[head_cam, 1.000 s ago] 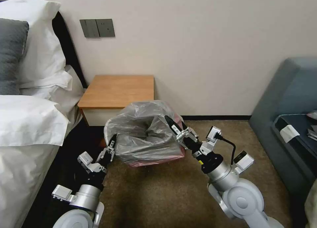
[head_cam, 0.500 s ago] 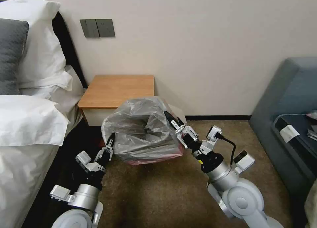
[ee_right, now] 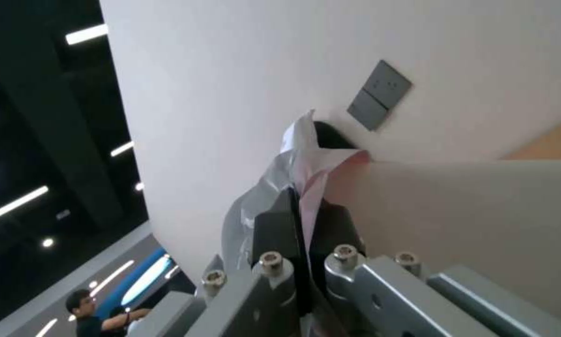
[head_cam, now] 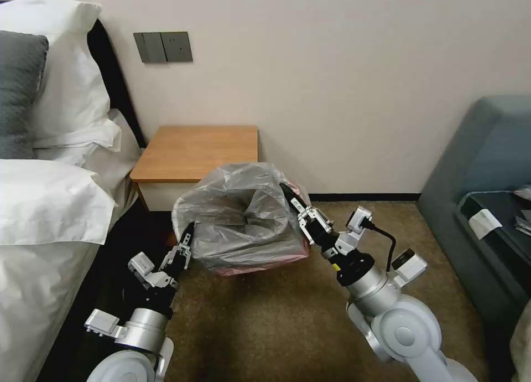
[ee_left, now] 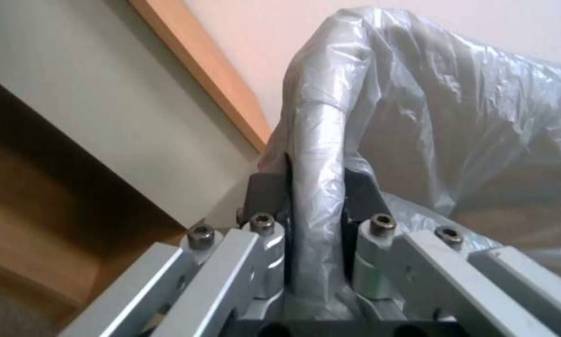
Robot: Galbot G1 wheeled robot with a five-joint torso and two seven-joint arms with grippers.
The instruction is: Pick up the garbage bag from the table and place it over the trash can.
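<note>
Carpeted bedroom floor is below the garbage bag, draped just near of the nightstand worktop. Left gripper and right gripper jaws are pinching opposite edges. Film appears light, limp, slippery; edge holds suit.

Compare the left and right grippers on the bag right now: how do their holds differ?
The left gripper sits low at the garbage bag's near left side, next to the table; the right gripper sits higher, at the bag's far right edge. The left one clamps a thick gathered fold of grey plastic; the right one pinches a thin pinkish edge. Both are shut on the bag, holding its mouth spread between them.
</note>
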